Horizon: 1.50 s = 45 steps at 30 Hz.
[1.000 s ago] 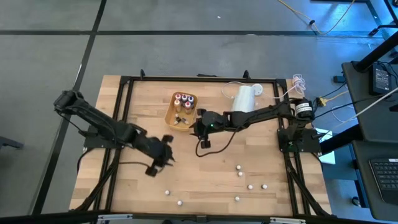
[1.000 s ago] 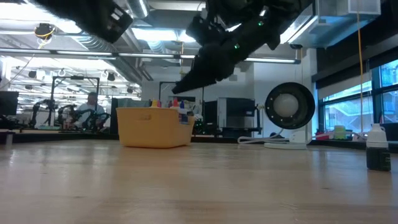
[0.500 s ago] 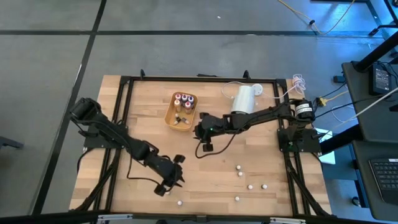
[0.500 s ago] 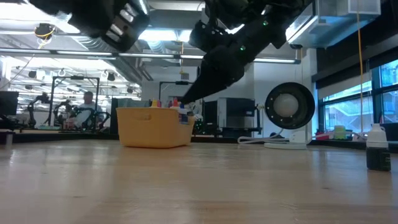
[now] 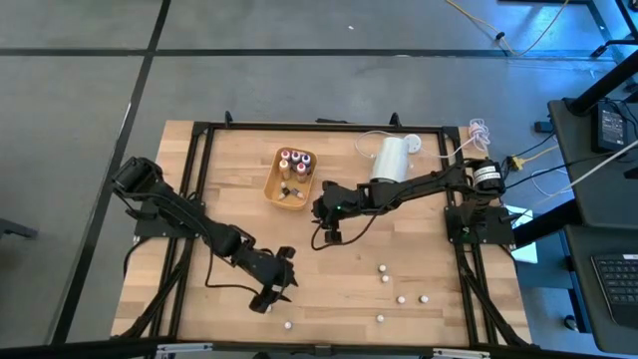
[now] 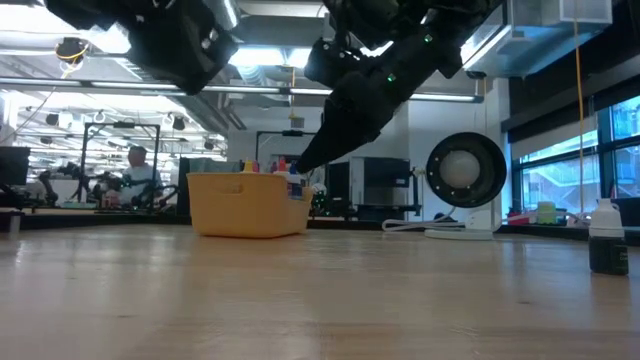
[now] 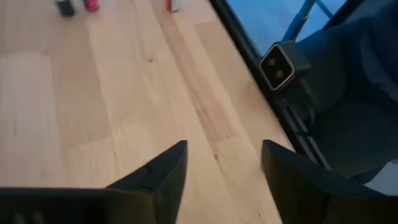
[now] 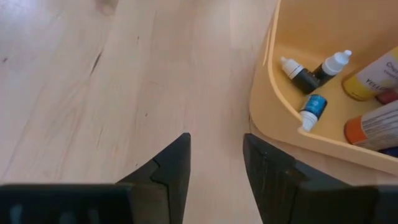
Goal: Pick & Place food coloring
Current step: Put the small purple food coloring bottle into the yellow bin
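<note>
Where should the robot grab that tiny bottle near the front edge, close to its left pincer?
Probably around its sides just under the white cap, coming straight down from above. In the high view the tiny bottle shows only as a small round white dot, so it seems to stand upright. Bare table surrounds it, leaving room for both fingers. The left pincer is open and hangs close by.

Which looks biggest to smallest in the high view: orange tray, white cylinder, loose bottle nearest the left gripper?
1. Orange tray, though only narrowly.
2. White cylinder, close to the tray in length but narrower.
3. Loose bottle near the left gripper, just a white dot.
</note>
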Tool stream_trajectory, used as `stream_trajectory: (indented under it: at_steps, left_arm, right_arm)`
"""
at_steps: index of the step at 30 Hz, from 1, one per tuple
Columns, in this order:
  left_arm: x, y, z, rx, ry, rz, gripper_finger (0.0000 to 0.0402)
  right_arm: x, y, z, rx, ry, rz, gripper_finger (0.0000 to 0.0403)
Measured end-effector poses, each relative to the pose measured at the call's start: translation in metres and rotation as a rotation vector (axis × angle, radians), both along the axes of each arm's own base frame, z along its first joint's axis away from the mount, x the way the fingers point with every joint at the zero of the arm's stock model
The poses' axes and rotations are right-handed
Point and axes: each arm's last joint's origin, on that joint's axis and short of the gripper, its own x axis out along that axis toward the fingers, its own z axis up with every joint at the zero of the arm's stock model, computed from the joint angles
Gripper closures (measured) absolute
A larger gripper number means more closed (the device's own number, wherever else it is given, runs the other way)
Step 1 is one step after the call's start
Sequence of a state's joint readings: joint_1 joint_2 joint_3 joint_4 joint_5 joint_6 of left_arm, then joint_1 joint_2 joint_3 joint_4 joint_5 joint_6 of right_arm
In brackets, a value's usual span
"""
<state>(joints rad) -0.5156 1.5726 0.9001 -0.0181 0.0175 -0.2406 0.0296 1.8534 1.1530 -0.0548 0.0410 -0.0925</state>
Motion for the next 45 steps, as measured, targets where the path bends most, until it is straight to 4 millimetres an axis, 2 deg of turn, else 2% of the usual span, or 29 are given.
stream_trajectory:
  at_steps: [5,10,16,21,28,36,40,45]
  left_arm:
    - [-0.001,0.001,-0.001,-0.05,0.046,0.055,0.0151]
    - [-0.003,-0.004,0.0,-0.112,0.078,0.077,0.0144]
    - [-0.009,-0.006,-0.006,-0.092,0.152,0.118,0.0146]
    - [-0.017,-0.019,-0.022,-0.014,0.204,0.064,0.0146]
    - [-0.027,-0.039,-0.035,0.073,0.214,0.044,0.0147]
    - [-0.019,-0.061,-0.039,0.264,0.357,-0.024,0.0151]
    - [-0.013,-0.067,-0.047,0.257,0.394,-0.056,0.0167]
    - [-0.01,-0.071,-0.049,0.25,0.403,-0.065,0.0206]
  right_arm:
    - [0.0,0.0,0.0,0.006,0.001,-0.005,0.0253]
    - [0.0,0.0,0.0,0.006,0.001,-0.005,0.0253]
    - [0.0,0.0,0.0,0.005,0.001,-0.005,0.0253]
    - [0.0,0.0,0.0,0.005,0.004,-0.004,0.0253]
    - [0.0,0.0,0.0,0.005,0.004,-0.005,0.0253]
    - [0.0,0.0,0.0,0.005,0.005,-0.008,0.0253]
    - [-0.001,0.0,-0.001,0.005,0.008,-0.008,0.0253]
    - [-0.001,0.0,-0.001,0.005,0.012,-0.008,0.0254]
